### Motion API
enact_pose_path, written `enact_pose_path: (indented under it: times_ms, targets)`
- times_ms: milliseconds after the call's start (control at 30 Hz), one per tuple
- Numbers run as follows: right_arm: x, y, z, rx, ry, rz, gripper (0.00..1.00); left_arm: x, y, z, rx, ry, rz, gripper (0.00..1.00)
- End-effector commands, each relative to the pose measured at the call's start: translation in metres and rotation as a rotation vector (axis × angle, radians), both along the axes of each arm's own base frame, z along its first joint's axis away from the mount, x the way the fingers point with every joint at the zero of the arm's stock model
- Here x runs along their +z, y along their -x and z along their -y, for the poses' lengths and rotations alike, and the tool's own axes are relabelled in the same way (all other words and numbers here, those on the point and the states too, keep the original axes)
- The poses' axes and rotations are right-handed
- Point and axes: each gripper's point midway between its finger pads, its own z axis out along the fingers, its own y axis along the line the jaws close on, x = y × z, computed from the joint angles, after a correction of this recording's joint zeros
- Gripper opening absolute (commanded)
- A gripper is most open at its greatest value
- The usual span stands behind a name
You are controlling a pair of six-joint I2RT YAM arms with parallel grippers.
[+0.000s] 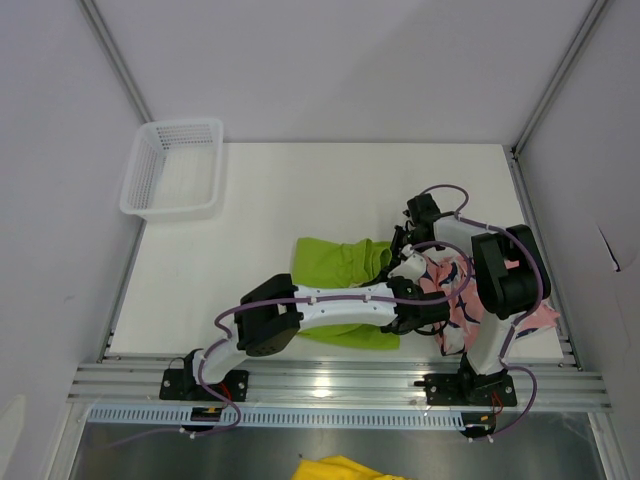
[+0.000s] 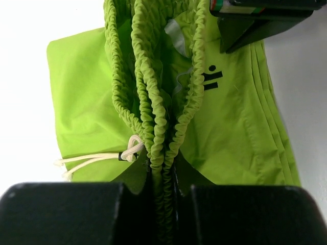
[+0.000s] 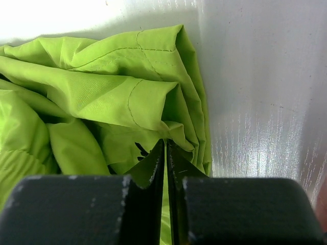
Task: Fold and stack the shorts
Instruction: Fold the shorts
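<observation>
Left wrist view: the left gripper fingers are clamped on the bunched elastic waistband of the lime green shorts, which lie on the white table. The fingertips are buried in fabric. The right gripper fingers are pressed together on a thin fold of the same shorts. Overhead, the pink printed shorts are largely hidden under the right arm. A white mesh basket is noted far left.
</observation>
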Motion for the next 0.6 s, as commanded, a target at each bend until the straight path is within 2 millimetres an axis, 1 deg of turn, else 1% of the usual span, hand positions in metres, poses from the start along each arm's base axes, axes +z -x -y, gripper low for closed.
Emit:
enact_pose_path:
  times_ms: [0,100,133,200,233,267,300,333,367,400,467,500,533,567]
  targets:
    - [-0.008,0.002,0.002,0.011,0.025,0.001,0.06,0.014,-0.002,0.009,-0.013,0.043,0.002,0.01]
    - [-0.007,0.001,0.002,0.008,0.024,0.003,0.06,0.011,-0.001,0.011,-0.020,0.047,-0.009,0.07]
    - [-0.006,0.001,0.002,0.007,0.022,0.005,0.06,0.008,0.000,0.012,-0.022,0.051,-0.016,0.12]
    - [-0.003,-0.001,0.002,0.004,0.017,0.010,0.06,0.007,0.000,0.018,-0.030,0.073,-0.024,0.18]
    - [-0.002,-0.002,0.002,0.002,0.016,0.012,0.06,0.002,0.003,0.018,-0.039,0.074,-0.043,0.31]
    - [0.001,-0.004,0.002,0.002,0.015,0.019,0.06,0.002,0.003,0.020,-0.049,0.080,-0.048,0.41]
    - [0.003,-0.004,0.001,0.003,0.009,0.025,0.06,0.005,0.003,0.024,-0.055,0.103,-0.052,0.48]
    - [0.004,-0.005,0.002,-0.002,0.008,0.025,0.06,0.006,0.004,0.025,-0.062,0.107,-0.060,0.66]
    - [0.006,-0.006,0.002,-0.004,0.006,0.030,0.06,0.007,0.004,0.026,-0.061,0.118,-0.068,0.74]
    - [0.009,-0.007,0.002,-0.002,0.004,0.034,0.06,0.015,0.003,0.027,-0.063,0.140,-0.065,0.79]
    - [0.012,-0.009,0.003,-0.007,-0.001,0.038,0.06,0.022,0.003,0.025,-0.062,0.156,-0.065,0.88]
    - [0.013,-0.010,0.004,-0.009,-0.003,0.041,0.06,0.028,0.003,0.025,-0.063,0.172,-0.060,0.89]
    - [0.015,-0.012,0.005,-0.012,-0.006,0.045,0.06,0.041,0.003,0.024,-0.064,0.206,-0.052,0.91]
    - [0.017,-0.012,0.005,-0.010,-0.008,0.047,0.06,0.041,0.005,0.017,-0.067,0.198,-0.055,0.91]
